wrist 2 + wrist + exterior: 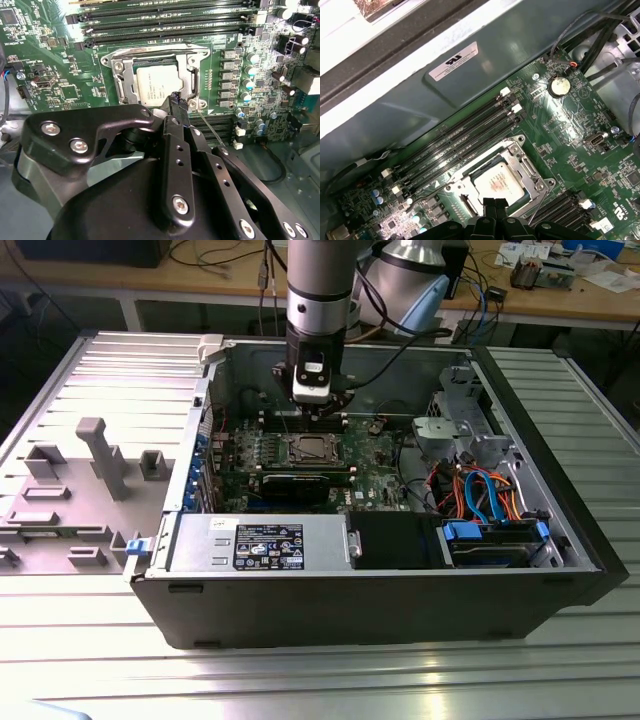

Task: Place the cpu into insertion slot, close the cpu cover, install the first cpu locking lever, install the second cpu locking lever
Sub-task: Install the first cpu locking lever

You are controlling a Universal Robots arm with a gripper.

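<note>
Cluttered workbenches behind, a ribbed metal table below, and on it an open computer case lying with the green board facing up. Low over that board, the gripper: fingertips drawn together, nothing seen between them, poised at a corner of the cpu cover. Already seated in the insertion slot, the cpu, with the cover lying flat around it and the silver top showing through the window. Angling away from that same corner, a thin wire lever, apparently not yet latched.

Likely trouble from here: narrow tips sliding off so thin a wire and jabbing the board or the capacitors just beside the socket. Also possible: a sprung lever snapping back, lifting the cover and unseating the chip. Worse if pressed on the frame instead of the lever: bent metal or an unevenly loaded chip. Little room for a stray sweep either, with the memory slots close on the far side
</note>
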